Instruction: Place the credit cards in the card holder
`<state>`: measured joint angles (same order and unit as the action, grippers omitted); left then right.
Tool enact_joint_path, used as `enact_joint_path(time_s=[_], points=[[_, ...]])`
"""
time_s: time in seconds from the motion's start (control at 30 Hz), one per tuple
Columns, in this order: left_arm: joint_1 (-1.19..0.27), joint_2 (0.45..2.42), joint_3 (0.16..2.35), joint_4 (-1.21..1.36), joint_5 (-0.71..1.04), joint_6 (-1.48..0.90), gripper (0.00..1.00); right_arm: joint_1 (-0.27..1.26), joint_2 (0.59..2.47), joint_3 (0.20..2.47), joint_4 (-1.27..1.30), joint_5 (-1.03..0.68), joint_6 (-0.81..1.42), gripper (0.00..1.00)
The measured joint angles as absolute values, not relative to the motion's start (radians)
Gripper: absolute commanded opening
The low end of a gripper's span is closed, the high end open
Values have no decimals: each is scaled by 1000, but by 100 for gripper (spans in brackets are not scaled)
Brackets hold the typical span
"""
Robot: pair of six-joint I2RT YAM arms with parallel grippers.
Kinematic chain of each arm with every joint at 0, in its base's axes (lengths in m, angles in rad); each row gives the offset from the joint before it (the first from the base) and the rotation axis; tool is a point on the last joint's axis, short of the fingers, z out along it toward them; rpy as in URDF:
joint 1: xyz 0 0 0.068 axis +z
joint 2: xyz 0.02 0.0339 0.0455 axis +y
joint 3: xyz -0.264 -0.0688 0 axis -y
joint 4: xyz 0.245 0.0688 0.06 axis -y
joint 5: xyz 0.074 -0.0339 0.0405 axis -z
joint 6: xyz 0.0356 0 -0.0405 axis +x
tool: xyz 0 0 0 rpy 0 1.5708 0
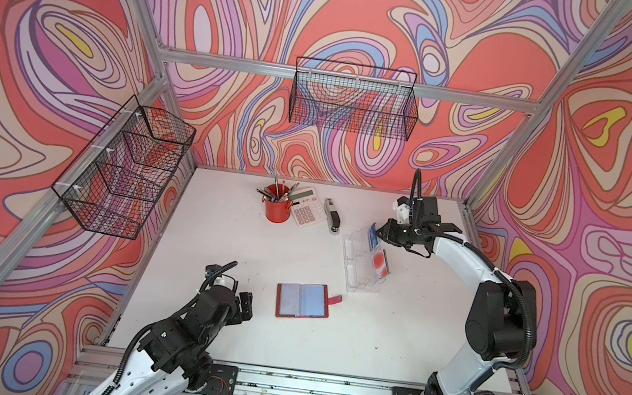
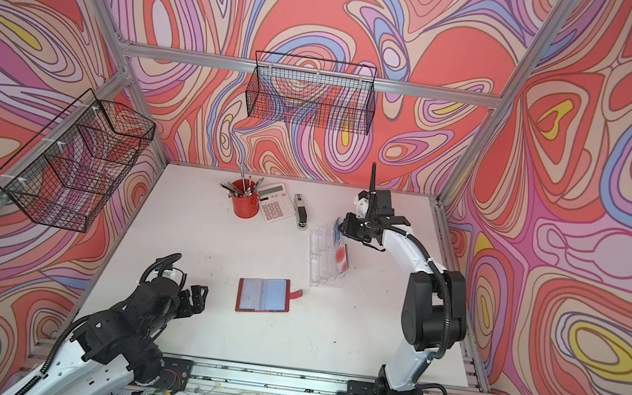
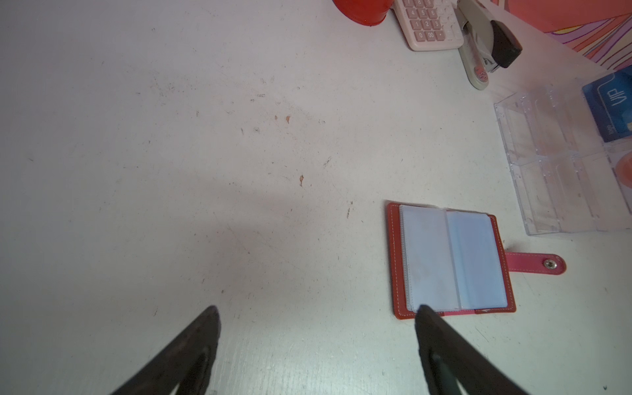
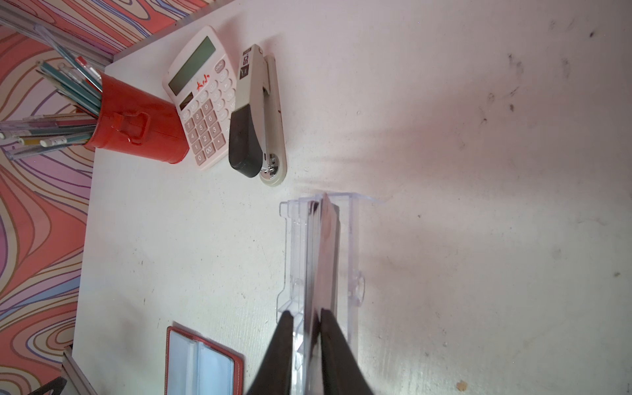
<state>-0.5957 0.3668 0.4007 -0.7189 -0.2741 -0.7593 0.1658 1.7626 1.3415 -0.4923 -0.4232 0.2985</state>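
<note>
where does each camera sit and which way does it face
Top views: high over the near edge, looking down at the table toward the back wall; both arms, left claw and right claw show.
Left wrist: on the left arm, facing the card holder across the table; its open claw's fingers show.
Right wrist: on the right arm, looking along the clear tray; its fingers flank an edge-on card.
Shared: both wrist views catch the card holder, calculator and stapler.

Pen cup (image 1: 275, 210): red, upper middle, we see.
Calculator (image 1: 306, 208): just right of it.
Stapler (image 1: 332, 216): right again.
Clear tray (image 1: 352, 273): right of centre.
</note>
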Motion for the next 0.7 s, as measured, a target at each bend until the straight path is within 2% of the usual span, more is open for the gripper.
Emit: enact_joint_path(time_s=[0.27, 0.7], points=[[-596, 367, 401, -719, -274, -759, 91, 165, 1756, 1341, -493, -410, 297, 0], [-596, 366, 401, -719, -272, -765, 92, 167, 1679, 1321, -485, -354, 298, 0]])
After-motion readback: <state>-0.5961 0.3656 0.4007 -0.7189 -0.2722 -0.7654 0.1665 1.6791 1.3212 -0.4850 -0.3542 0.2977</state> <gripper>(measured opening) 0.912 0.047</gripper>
